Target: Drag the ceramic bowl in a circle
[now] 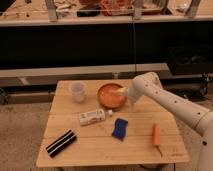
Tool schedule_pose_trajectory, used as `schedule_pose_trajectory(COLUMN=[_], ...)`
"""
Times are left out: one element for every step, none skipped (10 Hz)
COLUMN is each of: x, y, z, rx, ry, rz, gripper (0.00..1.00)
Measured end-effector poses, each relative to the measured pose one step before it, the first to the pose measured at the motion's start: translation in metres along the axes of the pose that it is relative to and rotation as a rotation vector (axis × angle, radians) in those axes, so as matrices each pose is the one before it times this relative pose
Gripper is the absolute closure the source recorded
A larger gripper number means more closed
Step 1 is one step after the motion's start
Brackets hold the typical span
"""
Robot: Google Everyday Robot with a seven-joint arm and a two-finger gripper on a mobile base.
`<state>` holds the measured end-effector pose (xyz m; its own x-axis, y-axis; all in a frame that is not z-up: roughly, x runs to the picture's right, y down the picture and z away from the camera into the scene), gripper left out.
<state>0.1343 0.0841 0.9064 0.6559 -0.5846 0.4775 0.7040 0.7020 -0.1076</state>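
Since a drag needs only a hook on the rim, the gripper (122,91) sits at the 3 o'clock edge of the ceramic bowl (109,96), jaws spread wide, apparently straddling the rim rather than clamping it. The bowl rests flat at the table's (100,152) 12 o'clock, back-centre. Cup (77,91) is near at the bowl's 9, white bottle (92,117) near at 7, so clearance for a circle looks tight. Bowl upright, mouth up; round, so no long axis and no heading.
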Motion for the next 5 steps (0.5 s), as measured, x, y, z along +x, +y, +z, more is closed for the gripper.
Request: schedule_pose_trajectory(x=[0.00119, -0.00001, 0.0001, 0.0004, 0.00138], y=[0.00172, 0.00162, 0.00003, 0.00079, 0.00157], z=[0.00269, 0.00434, 0.00179, 0.00161, 0.00153], rx=[-0.00385, -0.00474, -0.0039, -0.00395, -0.00475], ry=[-0.00746, -0.00785, -0.00602, -0.00589, -0.00613], rz=[-0.00412, -0.00453, -0.00405, -0.00296, -0.00225], gripper=[0.2, 0.2, 0.2, 0.2, 0.2])
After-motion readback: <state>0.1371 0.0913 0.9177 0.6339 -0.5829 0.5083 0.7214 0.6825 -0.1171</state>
